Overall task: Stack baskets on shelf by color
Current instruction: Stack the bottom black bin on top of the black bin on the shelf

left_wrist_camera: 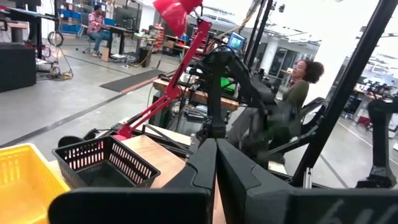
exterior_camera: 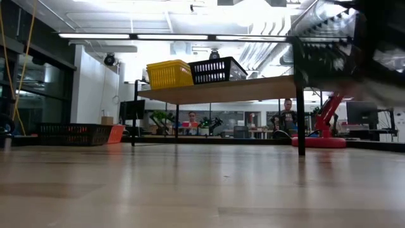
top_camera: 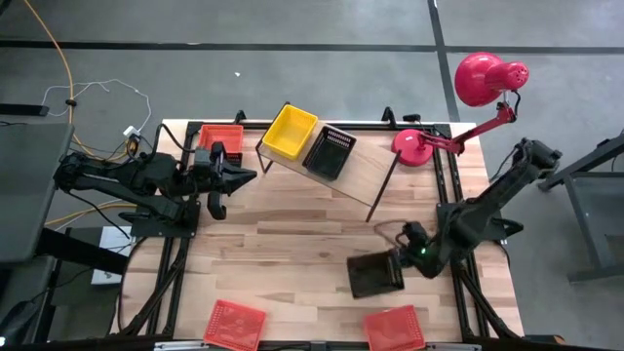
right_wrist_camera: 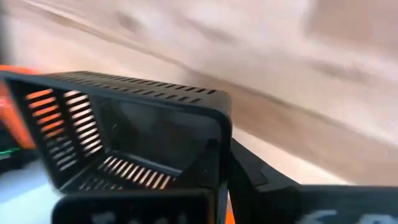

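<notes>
A yellow basket [top_camera: 291,132] and a black basket [top_camera: 330,153] stand side by side on the shelf [top_camera: 359,174], also seen in the low view as the yellow basket [exterior_camera: 169,74] and the black basket [exterior_camera: 218,69]. My right gripper [top_camera: 400,261] is shut on another black basket [top_camera: 375,275] near the table's right side. An orange-red basket [top_camera: 220,136] sits at the far left. Two more orange-red baskets [top_camera: 234,324] [top_camera: 395,327] lie at the near edge. My left gripper [top_camera: 219,177] hovers shut and empty beside the shelf's left end. My right gripper pinches one wall of the black basket at its rim [right_wrist_camera: 221,140], with one finger inside the basket and one finger [right_wrist_camera: 252,177] outside. The fingers slant down from the table's right. The basket [exterior_camera: 323,50] hangs tilted, clear of the table.
A red desk lamp [top_camera: 478,78] stands with its base [top_camera: 414,146] at the far right, close to the shelf's right end. Bare wooden table [top_camera: 292,244] lies between the shelf and the near edge. People sit in the room beyond.
</notes>
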`<move>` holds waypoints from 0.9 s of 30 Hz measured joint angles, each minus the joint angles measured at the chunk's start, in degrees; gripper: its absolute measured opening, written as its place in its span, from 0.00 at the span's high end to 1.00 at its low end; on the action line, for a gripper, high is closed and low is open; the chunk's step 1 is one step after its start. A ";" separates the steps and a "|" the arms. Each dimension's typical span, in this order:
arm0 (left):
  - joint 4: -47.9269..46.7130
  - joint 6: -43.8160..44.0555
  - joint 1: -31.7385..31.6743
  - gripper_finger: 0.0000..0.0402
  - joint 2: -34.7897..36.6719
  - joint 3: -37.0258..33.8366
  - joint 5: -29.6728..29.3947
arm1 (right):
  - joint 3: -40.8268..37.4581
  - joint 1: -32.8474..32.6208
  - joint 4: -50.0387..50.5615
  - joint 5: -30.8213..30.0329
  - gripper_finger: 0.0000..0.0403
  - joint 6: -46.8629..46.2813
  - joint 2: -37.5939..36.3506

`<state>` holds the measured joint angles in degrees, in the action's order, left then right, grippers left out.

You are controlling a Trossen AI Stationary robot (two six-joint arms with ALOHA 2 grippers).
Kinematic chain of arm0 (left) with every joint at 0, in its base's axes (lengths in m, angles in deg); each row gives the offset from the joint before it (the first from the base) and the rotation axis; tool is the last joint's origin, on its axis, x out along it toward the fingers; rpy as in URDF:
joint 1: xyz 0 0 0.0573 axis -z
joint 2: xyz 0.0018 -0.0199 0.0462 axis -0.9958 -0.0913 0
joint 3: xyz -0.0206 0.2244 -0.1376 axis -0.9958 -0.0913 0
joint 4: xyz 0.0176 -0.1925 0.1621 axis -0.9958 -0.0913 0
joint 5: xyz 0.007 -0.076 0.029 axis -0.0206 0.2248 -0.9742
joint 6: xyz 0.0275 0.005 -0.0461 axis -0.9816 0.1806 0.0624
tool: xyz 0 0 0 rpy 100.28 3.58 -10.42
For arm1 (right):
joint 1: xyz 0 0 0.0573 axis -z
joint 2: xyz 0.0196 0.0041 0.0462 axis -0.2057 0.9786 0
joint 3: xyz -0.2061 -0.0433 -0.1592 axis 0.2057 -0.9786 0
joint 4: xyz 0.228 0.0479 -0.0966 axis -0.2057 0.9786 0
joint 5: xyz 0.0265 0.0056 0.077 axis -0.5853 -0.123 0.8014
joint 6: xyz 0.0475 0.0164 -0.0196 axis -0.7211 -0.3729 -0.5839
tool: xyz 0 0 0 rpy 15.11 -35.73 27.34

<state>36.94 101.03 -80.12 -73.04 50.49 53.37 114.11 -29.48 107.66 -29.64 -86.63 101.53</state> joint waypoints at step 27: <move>3.11 0.19 0.02 1.00 0.00 0.00 0.02 | 60.42 56.12 19.11 9.72 1.00 110.67 17.89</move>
<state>40.05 101.22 -80.10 -73.04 50.49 53.39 174.53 26.64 126.77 -19.92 24.04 119.42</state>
